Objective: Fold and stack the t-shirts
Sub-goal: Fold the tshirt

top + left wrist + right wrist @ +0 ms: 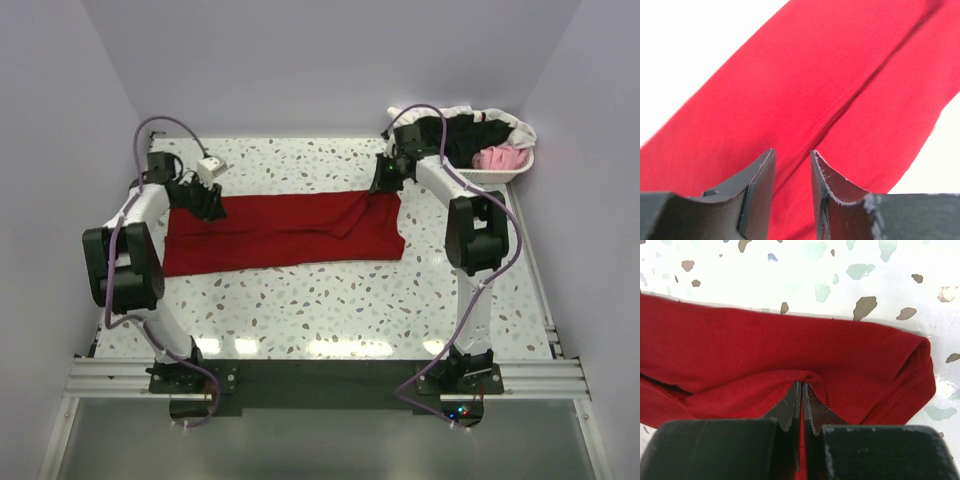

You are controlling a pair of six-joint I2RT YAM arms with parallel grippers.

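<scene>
Fabric of red t-shirt (280, 232) is clamped in right end effector (802, 385); left end effector (792, 152) apart.

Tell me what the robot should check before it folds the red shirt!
1. Right fingers pinching the red shirt: ok.
2. Left fingers pinching it too: not ok, a gap shows with the cloth below it.
3. Shirt lying flat: not ok, a flap bunches near the right fingers.
4. Bare table in front of the shirt for folding: ok.
5. Basket apart from the shirt: ok.
</scene>
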